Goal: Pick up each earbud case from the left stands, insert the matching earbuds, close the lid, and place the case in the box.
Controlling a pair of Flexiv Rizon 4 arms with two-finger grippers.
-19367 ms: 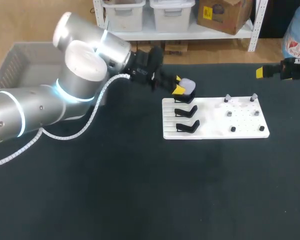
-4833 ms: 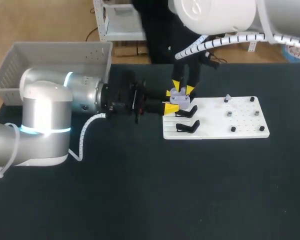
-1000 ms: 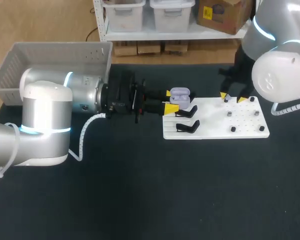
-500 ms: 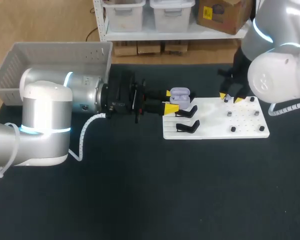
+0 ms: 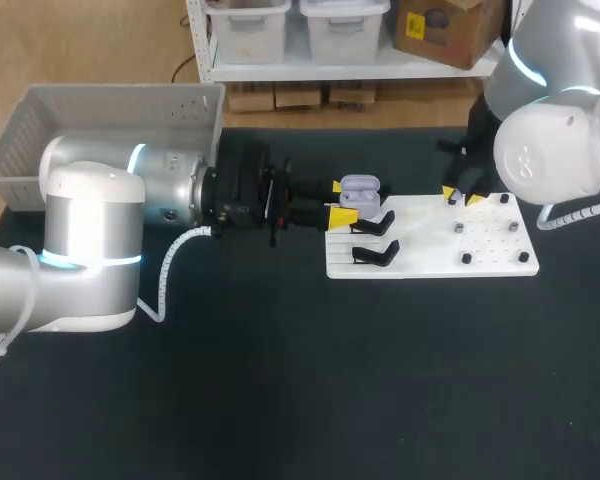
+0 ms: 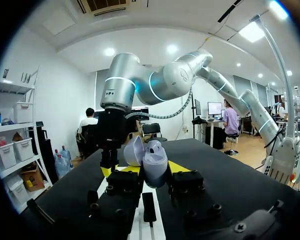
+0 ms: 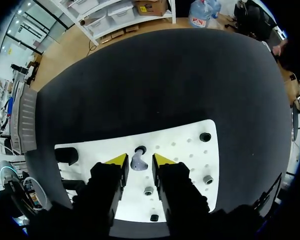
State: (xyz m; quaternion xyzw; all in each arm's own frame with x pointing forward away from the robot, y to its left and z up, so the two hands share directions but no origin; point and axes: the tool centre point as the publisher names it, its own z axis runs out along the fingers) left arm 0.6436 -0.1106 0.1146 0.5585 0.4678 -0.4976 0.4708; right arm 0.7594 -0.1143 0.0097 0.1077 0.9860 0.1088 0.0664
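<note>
Left end effector (image 5: pixel 340 200) is clamping the open lilac earbud case (image 5: pixel 359 189) for loading while right end effector (image 5: pixel 461 198), spread, is straddling the lilac earbud (image 7: pixel 137 163) on the white board (image 5: pixel 430 262).

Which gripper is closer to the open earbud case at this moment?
Left. The left gripper is shut on the earbud case, one finger on each side. The right gripper hangs over the white board's other end, open around an earbud.

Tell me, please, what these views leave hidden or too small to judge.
Head view: the earbud case in the left gripper is too small to show any earbuds inside.
Head view: the right gripper hides the earbud beneath it.
Head view: the left arm hides the box's near side.
</note>
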